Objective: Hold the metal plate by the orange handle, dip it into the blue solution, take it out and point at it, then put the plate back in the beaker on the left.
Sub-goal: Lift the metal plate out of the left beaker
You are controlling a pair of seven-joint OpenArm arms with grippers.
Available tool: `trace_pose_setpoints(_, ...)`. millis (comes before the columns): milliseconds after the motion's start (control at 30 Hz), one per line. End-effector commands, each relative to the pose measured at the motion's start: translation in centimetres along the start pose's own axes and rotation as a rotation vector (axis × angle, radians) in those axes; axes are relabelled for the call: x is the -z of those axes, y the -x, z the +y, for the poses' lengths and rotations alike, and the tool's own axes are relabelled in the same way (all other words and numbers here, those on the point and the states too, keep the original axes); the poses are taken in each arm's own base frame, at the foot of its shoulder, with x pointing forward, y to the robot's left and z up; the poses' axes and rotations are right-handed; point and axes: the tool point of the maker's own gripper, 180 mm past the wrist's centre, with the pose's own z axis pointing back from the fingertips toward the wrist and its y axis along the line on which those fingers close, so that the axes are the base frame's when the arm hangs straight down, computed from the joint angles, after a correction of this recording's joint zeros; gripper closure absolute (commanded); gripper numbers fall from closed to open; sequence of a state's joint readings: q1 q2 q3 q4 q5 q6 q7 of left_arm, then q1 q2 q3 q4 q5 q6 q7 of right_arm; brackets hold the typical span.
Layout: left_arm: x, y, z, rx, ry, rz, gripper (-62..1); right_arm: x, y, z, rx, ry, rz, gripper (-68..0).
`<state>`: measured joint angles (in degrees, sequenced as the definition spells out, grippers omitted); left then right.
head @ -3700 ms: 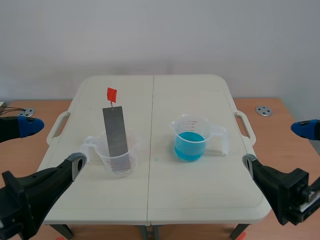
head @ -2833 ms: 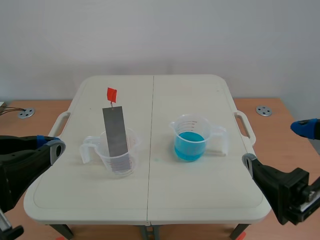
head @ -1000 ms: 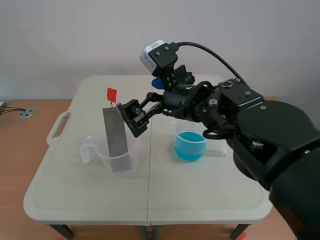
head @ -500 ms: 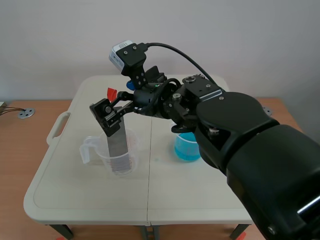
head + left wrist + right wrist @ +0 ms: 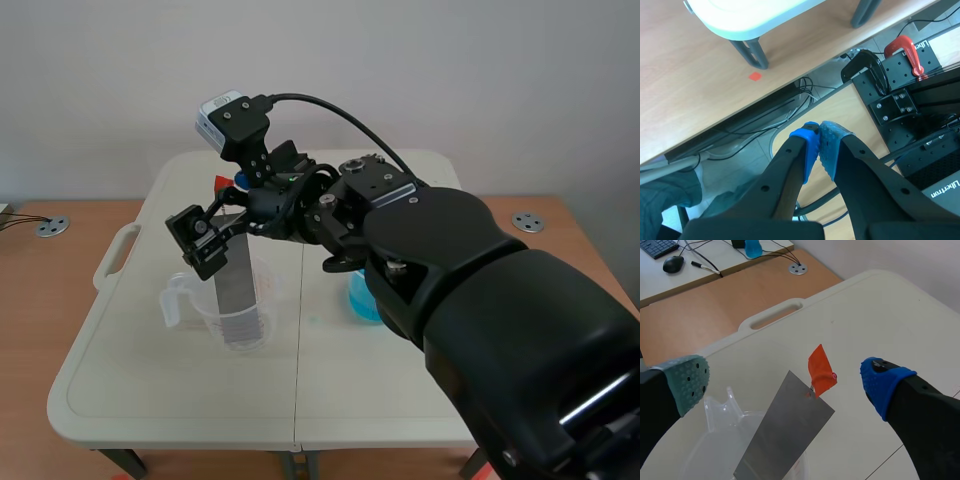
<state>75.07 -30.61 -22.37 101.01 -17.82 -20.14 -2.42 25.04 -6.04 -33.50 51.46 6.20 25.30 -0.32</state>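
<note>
Presently the right gripper [image 5: 785, 382] is held wide open, empty, about the orange handle [image 5: 821, 371]; the metal plate [image 5: 782, 442] stands tilted in the left beaker [image 5: 258, 318]. Closure should be centred on the handle.

We're seeing white table [image 5: 180, 400] standing on wooden surface [image 5: 40, 330], metal disc [image 5: 52, 227] lying beside it, mouse [image 5: 673, 263] sitting by keyboard [image 5: 657, 246].

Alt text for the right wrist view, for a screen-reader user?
The right gripper is open, with the orange handle of a grey metal plate between its fingers and neither pad touching it. The plate leans in a clear beaker on a white table.
</note>
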Motion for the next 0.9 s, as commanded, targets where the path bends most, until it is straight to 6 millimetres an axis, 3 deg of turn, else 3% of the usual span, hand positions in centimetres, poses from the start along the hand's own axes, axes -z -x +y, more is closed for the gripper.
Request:
trace_pose_setpoints(0,0.03,-0.50,-0.34,-0.009,0.006,-0.018,-1.5,0.26,-2.02,-0.57,-0.020,0.004,-0.043,-52.6)
trace_pose_setpoints(600,0.05,-0.53,-0.30,-0.008,0.005,-0.019,-1.5,0.27,-1.59,-0.60,-0.020,0.005,-0.021,-28.0)
trace_pose_setpoints(867,0.05,-0.54,-0.30,-0.008,0.005,-0.020,-1.5,0.23,-1.54,-0.65,-0.021,0.006,-0.020,-13.0)
